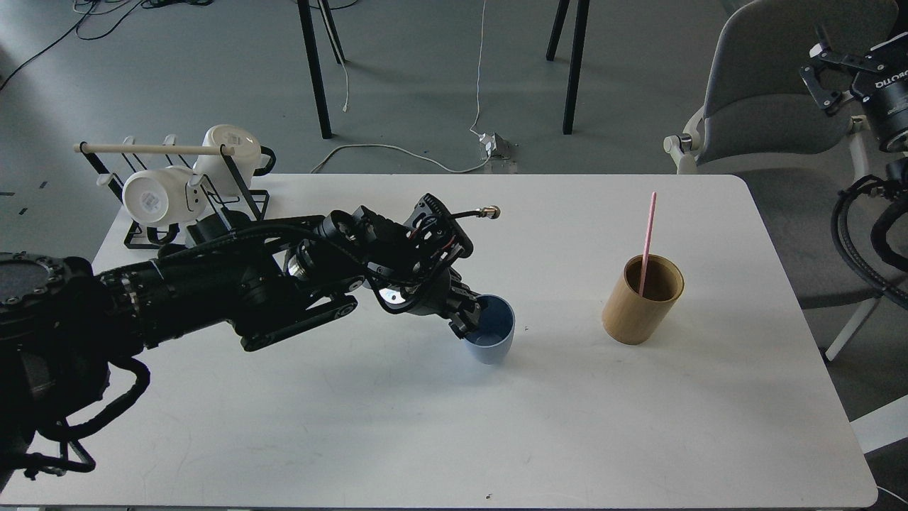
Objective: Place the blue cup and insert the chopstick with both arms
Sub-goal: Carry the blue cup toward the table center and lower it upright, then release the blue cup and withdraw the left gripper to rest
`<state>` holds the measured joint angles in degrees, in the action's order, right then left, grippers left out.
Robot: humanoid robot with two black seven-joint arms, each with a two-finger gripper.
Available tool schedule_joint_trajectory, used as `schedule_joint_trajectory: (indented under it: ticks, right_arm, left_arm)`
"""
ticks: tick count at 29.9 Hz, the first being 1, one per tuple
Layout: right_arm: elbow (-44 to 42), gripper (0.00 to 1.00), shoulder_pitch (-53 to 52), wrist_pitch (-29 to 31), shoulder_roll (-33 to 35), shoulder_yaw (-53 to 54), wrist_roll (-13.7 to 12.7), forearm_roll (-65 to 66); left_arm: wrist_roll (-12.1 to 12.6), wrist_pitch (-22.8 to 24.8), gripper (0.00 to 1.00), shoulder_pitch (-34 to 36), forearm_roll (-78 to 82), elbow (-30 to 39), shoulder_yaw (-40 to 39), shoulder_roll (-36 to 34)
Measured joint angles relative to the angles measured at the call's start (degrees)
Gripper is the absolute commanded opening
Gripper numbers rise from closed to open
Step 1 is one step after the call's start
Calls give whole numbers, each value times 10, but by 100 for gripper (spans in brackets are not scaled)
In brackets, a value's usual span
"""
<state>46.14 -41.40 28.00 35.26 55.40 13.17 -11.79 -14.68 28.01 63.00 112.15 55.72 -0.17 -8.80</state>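
The blue cup [491, 333] stands upright near the middle of the white table [454, 426]. My left gripper [469, 319] reaches in from the left and is shut on the cup's near-left rim, one finger inside it. The pink chopstick [646, 241] stands tilted in the tan bamboo cylinder [642, 299] to the cup's right. My right gripper [831, 71] hangs at the far right, above the chair and off the table, with its fingers apart and nothing in it.
A black wire rack [177, 191] with white mugs and a pale wooden rod stands at the table's back left corner. A grey chair [773, 121] stands beyond the right edge. Black cables [862, 234] hang at the far right.
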Motion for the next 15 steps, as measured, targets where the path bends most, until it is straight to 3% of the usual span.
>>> schedule_joint_trajectory:
  ticks: [4,8,11,15]
  right_arm:
    - [3,100,0,0,0,0,0,0]
    - [3,100,0,0,0,0,-1,0]
    - [4,100,0,0,0,0,-1,0]
    - [14,100,0,0,4,-1,-1,0]
  left_arm:
    - [0,0,15,0,0,0,0,0]
    - [0,0,41,0,-1,0,-2,-1]
    - [0,0,67,0,-3,0,-7,-2]
    - [-4,0,78,0,-9,4,-14,-6]
